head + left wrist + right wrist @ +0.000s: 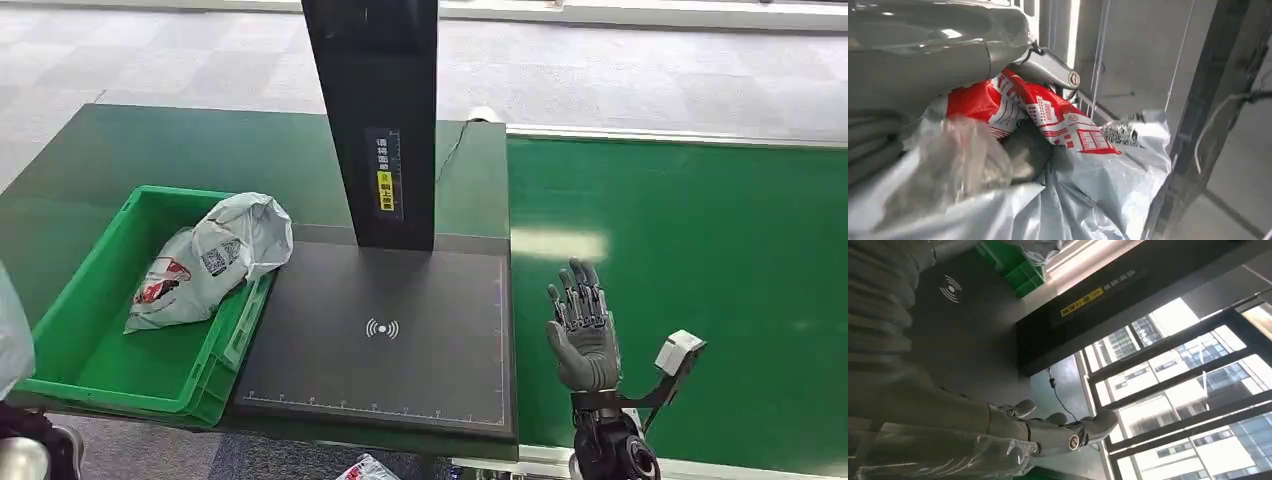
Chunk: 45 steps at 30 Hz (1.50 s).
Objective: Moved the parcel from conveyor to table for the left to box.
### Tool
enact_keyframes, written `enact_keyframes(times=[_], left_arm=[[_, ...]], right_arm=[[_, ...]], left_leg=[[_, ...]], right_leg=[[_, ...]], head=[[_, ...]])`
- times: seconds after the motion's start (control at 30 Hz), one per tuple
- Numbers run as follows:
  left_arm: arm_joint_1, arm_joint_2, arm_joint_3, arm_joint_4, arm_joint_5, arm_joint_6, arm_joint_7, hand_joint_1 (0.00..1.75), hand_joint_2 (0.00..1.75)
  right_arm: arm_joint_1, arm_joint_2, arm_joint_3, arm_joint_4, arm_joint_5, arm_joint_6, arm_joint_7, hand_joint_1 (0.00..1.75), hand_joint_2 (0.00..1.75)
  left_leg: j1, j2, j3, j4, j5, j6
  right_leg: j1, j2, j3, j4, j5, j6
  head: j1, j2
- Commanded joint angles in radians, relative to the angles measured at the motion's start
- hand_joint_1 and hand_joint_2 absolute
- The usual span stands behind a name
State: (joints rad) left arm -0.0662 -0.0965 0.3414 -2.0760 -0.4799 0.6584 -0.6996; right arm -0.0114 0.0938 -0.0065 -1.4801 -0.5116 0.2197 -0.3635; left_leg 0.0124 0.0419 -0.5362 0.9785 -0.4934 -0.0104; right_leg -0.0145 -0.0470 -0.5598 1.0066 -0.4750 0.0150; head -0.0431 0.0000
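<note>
Head view: a crumpled grey plastic parcel (210, 262) with red print and a QR label lies in the green bin (90, 345) on the desk (80, 160). Right hand (582, 325) hovers spread over the conveyor (700, 260); left hand (923, 55) grips another grey-and-red parcel (1058, 125).

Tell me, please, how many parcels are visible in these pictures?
2. One grey parcel lies in the green bin; a second parcel is held by the left robot hand. Others may be hidden.
</note>
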Motion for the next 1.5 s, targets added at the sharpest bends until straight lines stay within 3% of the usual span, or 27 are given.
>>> enact_keyframes(times=[0.03, 0.13, 0.33, 0.57, 0.97, 1.37, 1.4, 1.43, 1.5], left_arm=[[-0.023, 0.036, -0.045, 0.201, -0.124, 0.04, 0.001, 1.75, 1.75], [-0.06, 0.031, -0.075, 0.3, -0.215, 0.04, 0.001, 1.75, 1.75], [-0.122, 0.122, -0.189, 0.503, -0.352, 0.012, 0.165, 1.75, 1.75], [-0.227, 0.191, -0.308, 0.744, -0.376, -0.079, 0.219, 1.75, 1.75], [-0.237, 0.207, -0.327, 0.765, -0.388, -0.083, 0.235, 1.75, 1.75], [-0.319, 0.246, -0.413, 1.016, -0.421, -0.134, 0.293, 1.75, 1.75], [-0.329, 0.241, -0.412, 1.031, -0.397, -0.183, 0.325, 1.68, 1.75], [-0.332, 0.239, -0.412, 1.033, -0.392, -0.187, 0.331, 0.0, 1.75], [-0.344, 0.228, -0.396, 1.025, -0.353, -0.199, 0.369, 0.0, 1.75]], right_arm=[[-0.007, 0.0, 0.006, 0.01, -0.001, 0.001, 0.004, 0.0, 1.75], [-0.007, 0.004, 0.003, 0.009, 0.001, 0.003, 0.007, 0.0, 1.75], [-0.008, -0.005, 0.01, 0.018, 0.002, 0.007, 0.01, 0.0, 1.75], [-0.059, -0.022, 0.023, 0.087, -0.021, 0.025, 0.016, 0.0, 1.75], [-0.06, -0.025, 0.027, 0.087, -0.027, 0.026, 0.016, 0.0, 1.75], [-0.079, -0.053, 0.031, 0.13, -0.073, 0.025, 0.015, 0.0, 1.75], [-0.066, -0.048, 0.025, 0.124, -0.074, 0.026, 0.013, 0.0, 1.75], [-0.059, -0.046, 0.023, 0.121, -0.074, 0.028, 0.011, 0.0, 1.75], [-0.044, -0.04, 0.014, 0.111, -0.069, 0.031, 0.006, 0.0, 1.75]], left_leg=[[0.0, -0.004, 0.0, -0.002, 0.001, 0.001], [0.0, -0.008, 0.001, -0.003, 0.003, 0.001], [0.0, -0.007, 0.0, -0.002, 0.003, 0.001], [0.0, -0.005, 0.001, -0.001, 0.002, 0.001], [0.0, -0.003, -0.001, -0.001, 0.001, 0.0], [0.001, -0.005, -0.001, -0.002, 0.003, 0.001], [0.001, -0.006, -0.001, -0.002, 0.003, 0.001], [0.001, -0.008, -0.002, -0.004, 0.005, 0.002], [0.0, -0.005, 0.001, -0.001, 0.002, 0.0]], right_leg=[[0.0, 0.003, 0.0, -0.001, 0.001, -0.001], [0.0, 0.0, 0.001, -0.002, 0.001, -0.001], [0.0, 0.0, 0.001, -0.002, 0.001, -0.001], [0.0, 0.0, 0.001, -0.001, 0.001, -0.001], [0.0, 0.002, 0.0, -0.001, 0.001, -0.001], [0.001, 0.003, 0.0, -0.003, 0.002, -0.001], [0.001, 0.003, 0.0, -0.003, 0.003, -0.002], [0.001, 0.006, -0.001, -0.006, 0.005, -0.002], [0.0, 0.0, 0.002, -0.001, 0.001, -0.001]], head=[[0.0, 0.0], [0.0, 0.0], [0.0, 0.0], [0.0, 0.0], [0.0, 0.0], [0.0, 0.0], [0.0, 0.0], [0.0, 0.0], [0.0, 0.0]])
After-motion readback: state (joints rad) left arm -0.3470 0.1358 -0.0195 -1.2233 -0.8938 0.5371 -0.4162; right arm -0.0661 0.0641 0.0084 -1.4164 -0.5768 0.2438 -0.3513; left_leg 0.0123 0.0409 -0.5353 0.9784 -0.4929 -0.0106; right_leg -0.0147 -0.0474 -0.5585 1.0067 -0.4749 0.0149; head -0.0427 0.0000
